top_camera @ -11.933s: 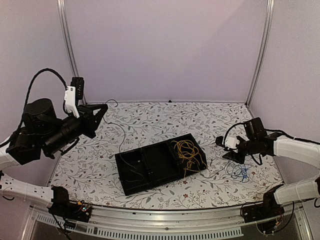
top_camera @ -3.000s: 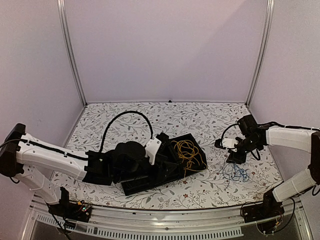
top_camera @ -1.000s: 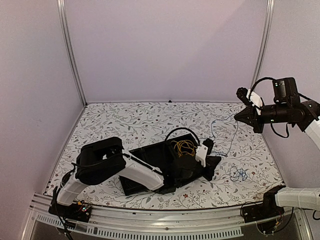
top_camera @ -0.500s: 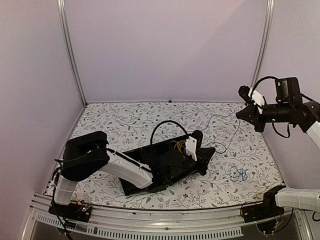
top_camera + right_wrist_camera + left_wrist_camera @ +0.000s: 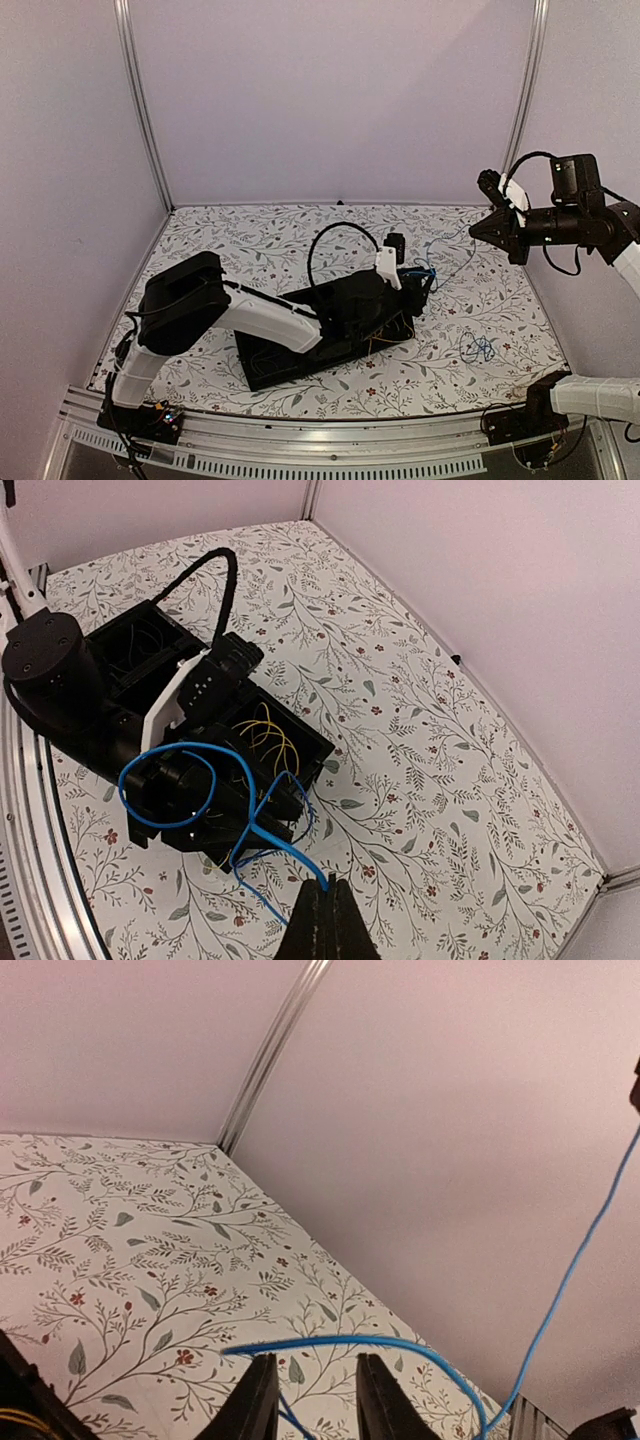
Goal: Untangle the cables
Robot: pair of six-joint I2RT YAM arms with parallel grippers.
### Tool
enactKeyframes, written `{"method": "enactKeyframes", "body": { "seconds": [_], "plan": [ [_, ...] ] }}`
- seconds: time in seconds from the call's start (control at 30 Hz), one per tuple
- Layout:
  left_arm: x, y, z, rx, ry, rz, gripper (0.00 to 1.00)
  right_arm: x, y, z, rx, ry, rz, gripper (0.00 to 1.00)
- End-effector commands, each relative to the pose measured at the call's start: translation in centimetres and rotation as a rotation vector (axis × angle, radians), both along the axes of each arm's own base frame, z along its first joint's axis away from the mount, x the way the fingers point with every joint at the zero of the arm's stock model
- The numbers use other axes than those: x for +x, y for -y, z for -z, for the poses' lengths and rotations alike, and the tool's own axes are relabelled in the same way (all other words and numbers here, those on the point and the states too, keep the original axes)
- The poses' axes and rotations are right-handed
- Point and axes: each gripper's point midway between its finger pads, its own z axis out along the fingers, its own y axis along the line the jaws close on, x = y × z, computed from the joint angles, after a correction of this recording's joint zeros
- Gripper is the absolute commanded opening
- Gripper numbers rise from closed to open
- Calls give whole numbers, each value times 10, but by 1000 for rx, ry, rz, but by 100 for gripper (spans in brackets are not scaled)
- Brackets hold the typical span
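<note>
Each arm was built of white links and black joint housings. The left arm [image 5: 270, 318] had a thick black drum at one joint, a white plate near its wrist and a looping black hose [image 5: 345, 225]. The right arm [image 5: 560, 222] was mostly black near its wrist, with a white clip. The left base [image 5: 140, 415] was black with small coloured wires. The left fingers [image 5: 258, 1405] were dark and tapered, the right fingers [image 5: 312, 920] black and slim.

Floral-print table [image 5: 400, 710], blue cable [image 5: 290, 853], yellow cables [image 5: 265, 735]
</note>
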Motion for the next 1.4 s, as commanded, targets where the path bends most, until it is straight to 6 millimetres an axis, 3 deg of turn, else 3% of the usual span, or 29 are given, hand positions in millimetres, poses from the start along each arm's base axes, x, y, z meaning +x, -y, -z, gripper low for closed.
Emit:
{"method": "enactKeyframes", "body": {
  "seconds": [0.0, 0.13, 0.3, 0.4, 0.5, 0.63, 0.87, 1.03, 1.23, 1.37],
  "plan": [
    [41, -22, 12, -13, -83, -132, 34, -6, -2, -21, 46, 15, -18, 0],
    [83, -74, 0, -50, -79, -277, 43, -10, 1, -31, 62, 25, -20, 0],
    [147, -183, -17, -67, -77, -466, 44, -13, 3, -33, 68, 33, -20, 0],
    [163, -240, -36, -73, -61, -527, 44, -12, 3, -36, 72, 45, -20, 0],
    [163, -276, -48, -45, -31, -556, 45, -11, 1, -40, 80, 49, -27, 0],
    [150, -295, -65, 1, 13, -542, 46, -6, 0, -39, 75, 55, -32, 0],
    [121, -281, -77, 109, 18, -359, 46, -8, -12, -39, 94, 43, -116, 0],
    [108, -289, -93, 245, 16, -332, 48, -9, -25, -53, 133, 26, -190, 0],
    [110, -315, -113, 347, -36, -384, 62, -10, -59, -72, 157, 0, -302, 0],
    [118, -330, -123, 381, -63, -350, 62, -9, -83, -85, 172, -27, -380, 0]
  ]
}}
